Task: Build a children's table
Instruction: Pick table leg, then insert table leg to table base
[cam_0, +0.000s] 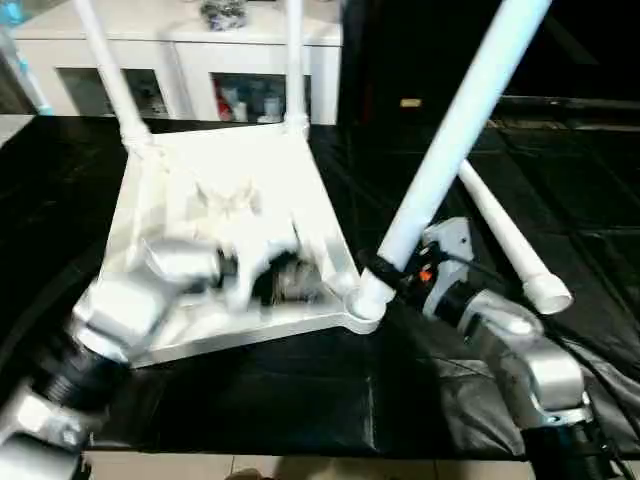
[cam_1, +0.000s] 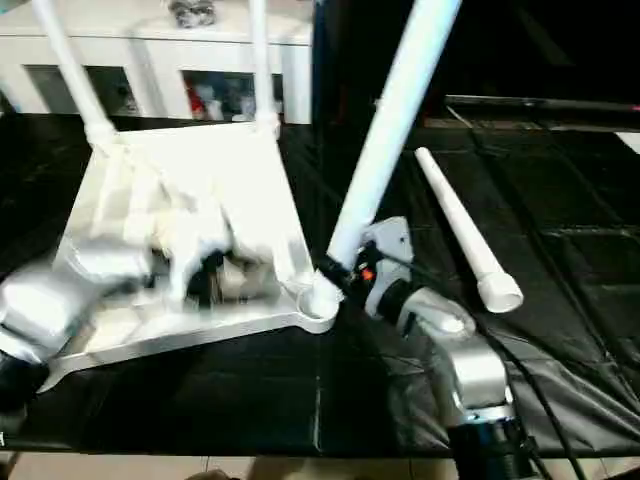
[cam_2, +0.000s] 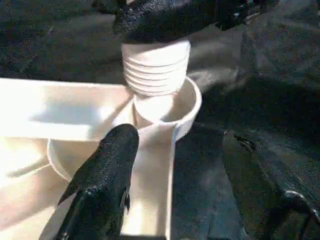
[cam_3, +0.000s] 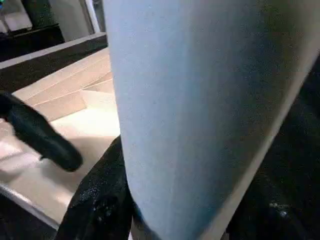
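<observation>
Right claw (cam_0: 385, 272) clamps a leg (cam_0: 455, 135) at the upturned table's corner socket (cam_2: 172, 107).
The children's table (cam_0: 235, 225) lies underside-up on the black tabletop (cam_0: 450, 400), two legs standing at its 12 o'clock edge. The held leg's threaded end sits in the 4 o'clock socket. A loose leg (cam_0: 505, 235) lies at 3 o'clock. Left claw (cam_0: 265, 280) hovers half-spread over the ribs, empty.

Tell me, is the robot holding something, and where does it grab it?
Yes. The right gripper holds a white leg near its bottom end, just above the corner socket. The left gripper holds nothing.
</observation>
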